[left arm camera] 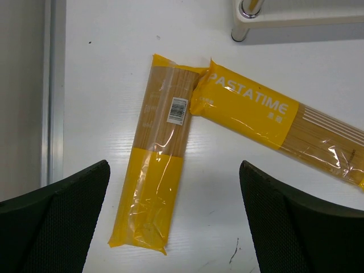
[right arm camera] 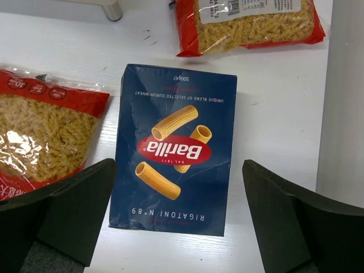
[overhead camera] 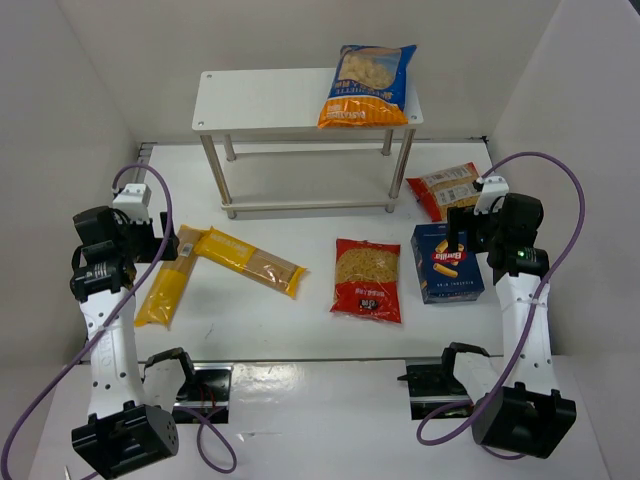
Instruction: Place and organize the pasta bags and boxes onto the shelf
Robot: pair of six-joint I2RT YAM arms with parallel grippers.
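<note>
1. Claw of the left arm (left arm camera: 173, 164) hangs over the table (overhead camera: 310, 330), fingers spread wide and gripping nothing, above a yellow spaghetti bag (overhead camera: 163, 288).
2. A second spaghetti bag (overhead camera: 250, 260) lies at an angle, with one end touching the first bag's far end.
3. The white shelf (overhead camera: 260, 100) stands at the back, with a blue-and-orange bag (overhead camera: 368, 85) on the right end of its top tier.
4. A red bag (overhead camera: 367, 280) lies flat mid-table.
5. The dark blue pasta box (overhead camera: 447, 263) lies just beside it, beneath the claw of the right arm (right arm camera: 179, 165), which is fully spread and empty.
6. An orange-red bag (overhead camera: 447, 188) lies beyond the box.
</note>
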